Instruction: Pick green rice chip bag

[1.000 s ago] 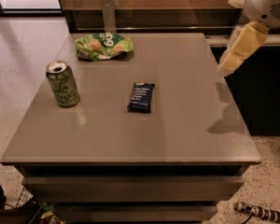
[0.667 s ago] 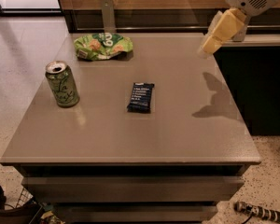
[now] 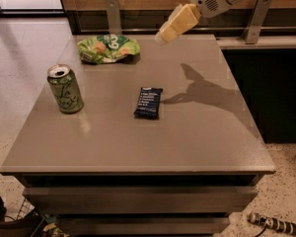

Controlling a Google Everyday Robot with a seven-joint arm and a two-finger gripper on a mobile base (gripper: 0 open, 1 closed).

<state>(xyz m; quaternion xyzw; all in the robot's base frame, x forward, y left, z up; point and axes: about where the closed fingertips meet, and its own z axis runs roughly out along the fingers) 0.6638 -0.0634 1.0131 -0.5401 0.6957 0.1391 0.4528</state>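
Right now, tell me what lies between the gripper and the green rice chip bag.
Nothing: the camera view shows only bare table between the gripper, hovering just right of middle, and the green rice chip bag.

We have one view only. We look down on the desk [image 3: 202,137] from high above its near edge, facing its far edge, near enough that all four corners just fit. The gripper [image 3: 166,32] hangs over the far edge, right of middle.
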